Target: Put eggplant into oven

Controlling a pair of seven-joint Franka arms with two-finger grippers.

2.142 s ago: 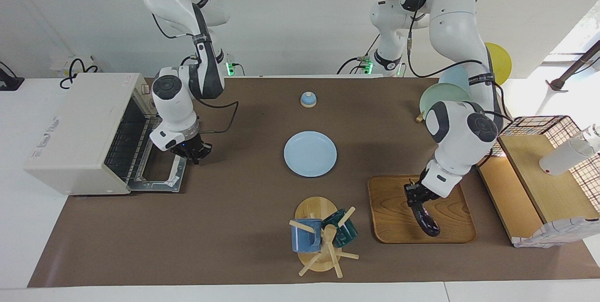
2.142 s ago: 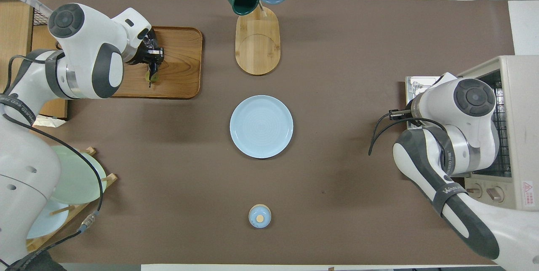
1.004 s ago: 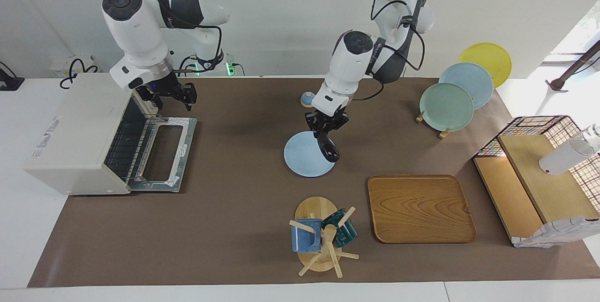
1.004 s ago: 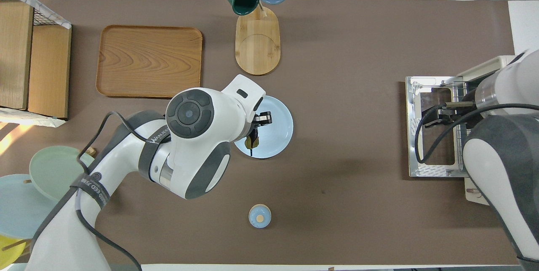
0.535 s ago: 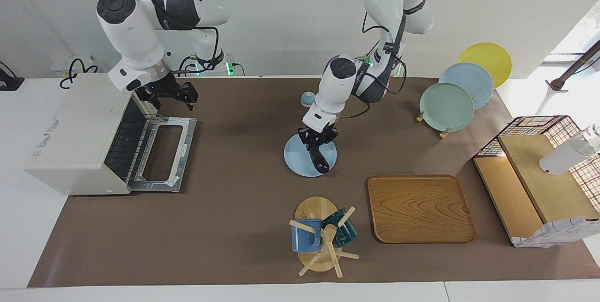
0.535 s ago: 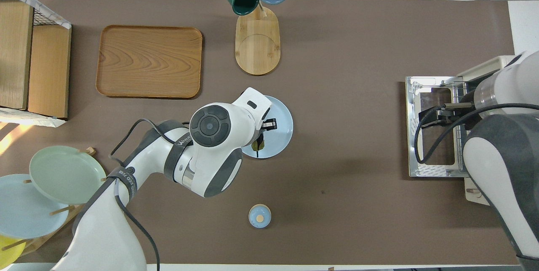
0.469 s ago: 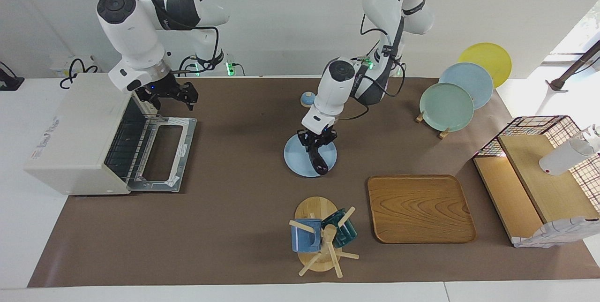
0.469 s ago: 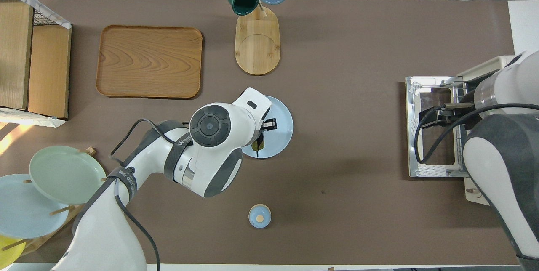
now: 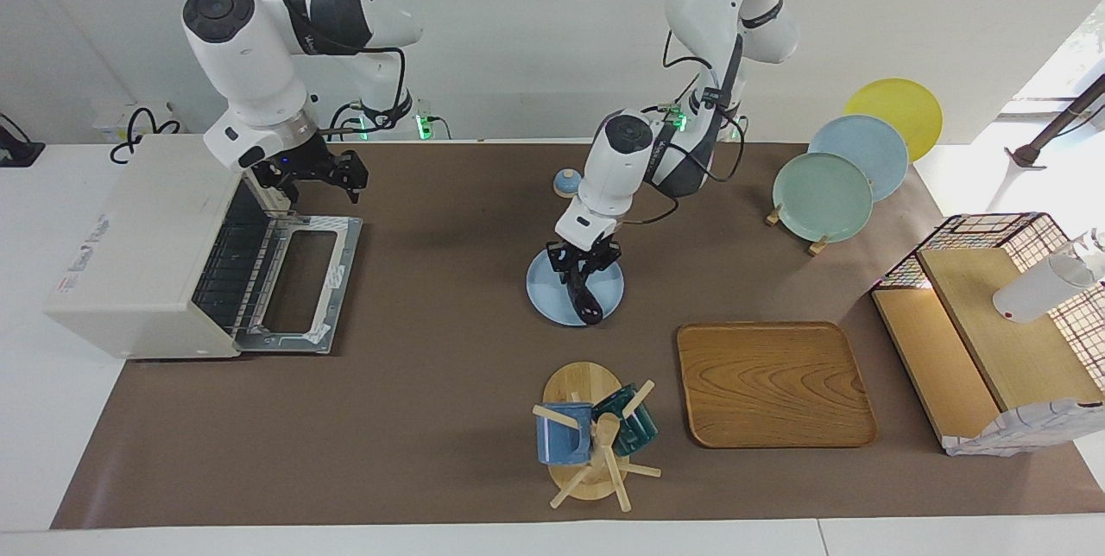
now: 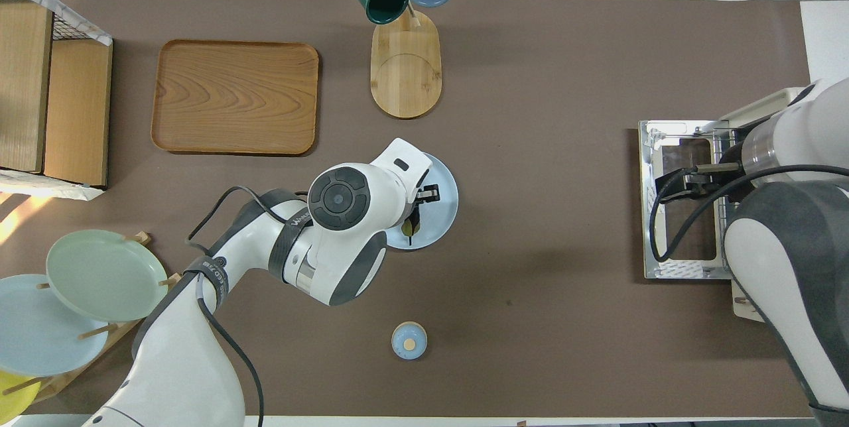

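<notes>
Left gripper [image 9: 585, 262]: it is opening around the middle of the eggplant [image 9: 585, 300], over the light-blue plate [image 9: 609, 301] in the middle of the table. In the overhead view the same gripper [image 10: 416, 205] hides most of the eggplant.

Eggplant: it lies about level between the fingers, the thick end toward the mug rack. I cannot tell if the tip touches the plate.

Right gripper [image 9: 312, 173]: it is in the air over the hinge side of the open oven door [image 9: 298, 280], at the right arm's end of the table; its fingers stand apart and hold nothing. This arm waits.

Oven [image 9: 142, 245]: the door lies flat on the table, the wire rack [image 9: 231, 267] is free. The eggplant is well apart from it.

Risk, grip: the fingers are around the middle and are opening, so the heavy body can swing or slip out during a fast carry toward the oven.

Risk, plate: if the tip drags on the plate, the plate can slide on the brown mat [image 9: 432, 401].

Risk, entrance: a hanging eggplant is taller than the oven mouth seems; I judge it must stay level, or it knocks the top edge or the door.

Risk, arms: the right gripper stands near the oven mouth, so the left arm can meet it there.
</notes>
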